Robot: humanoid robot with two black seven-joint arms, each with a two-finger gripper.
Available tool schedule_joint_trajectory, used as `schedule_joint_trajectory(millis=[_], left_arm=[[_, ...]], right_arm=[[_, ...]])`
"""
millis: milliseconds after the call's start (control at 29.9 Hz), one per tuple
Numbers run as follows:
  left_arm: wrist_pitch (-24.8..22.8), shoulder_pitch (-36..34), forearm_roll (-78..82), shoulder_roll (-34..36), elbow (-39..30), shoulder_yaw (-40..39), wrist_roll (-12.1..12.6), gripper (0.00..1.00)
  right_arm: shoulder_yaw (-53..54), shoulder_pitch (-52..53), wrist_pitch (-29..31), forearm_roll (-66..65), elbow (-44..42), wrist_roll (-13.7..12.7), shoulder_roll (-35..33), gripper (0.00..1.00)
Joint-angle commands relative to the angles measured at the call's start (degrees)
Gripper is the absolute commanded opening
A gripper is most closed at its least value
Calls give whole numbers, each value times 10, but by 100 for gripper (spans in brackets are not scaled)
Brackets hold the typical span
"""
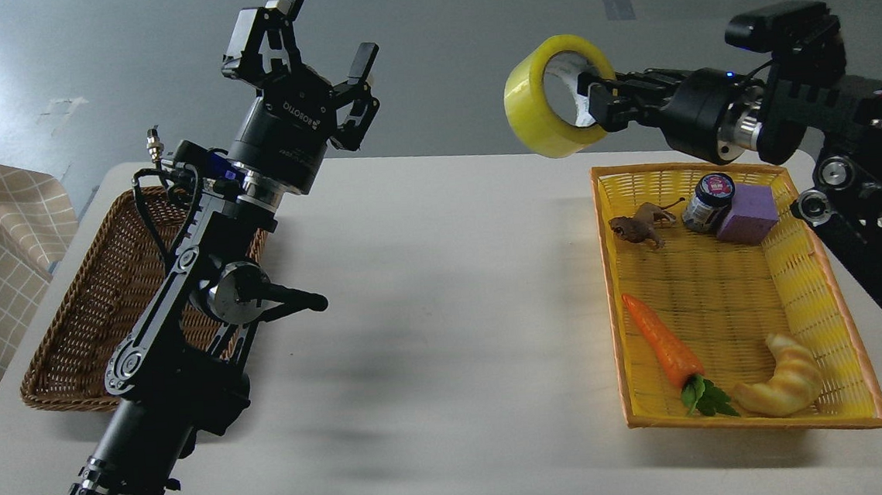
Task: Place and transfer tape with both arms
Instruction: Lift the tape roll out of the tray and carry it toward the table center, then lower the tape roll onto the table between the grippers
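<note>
Between right gripper (592,99) fingers, tape (547,100).

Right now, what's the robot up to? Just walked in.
The right hand holds the yellow tape roll in the air, above the table and just beyond the yellow basket, gripping it through the core. The left hand is raised and open, empty, facing the roll across a clear gap. The brown wicker basket sits behind the left arm. It looks like a handover about to happen, not yet made.
</note>
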Motion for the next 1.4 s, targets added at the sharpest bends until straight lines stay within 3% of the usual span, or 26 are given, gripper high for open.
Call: schedule_joint_trajectory(millis=[0,134,334,602,1370], left_arm=[[3,0,1,0,0,-2,-1,98],[3,1,0,1,0,-7,-2,98],[3,2,0,1,-1,-8,-3,98],[3,2,-1,1,0,-8,-3,98],[3,21,-1,-2,-3,-9,-4,98]], right_arm=[[-62,30,0,0,-19,0,50,0],[-154,67,0,-5,-38,2,82,0],[-189,83,0,-10,-111,2,147,0],[-237,85,0,-14,-174,3,184,0],[-238,29,0,-37,-213,3,205,1]])
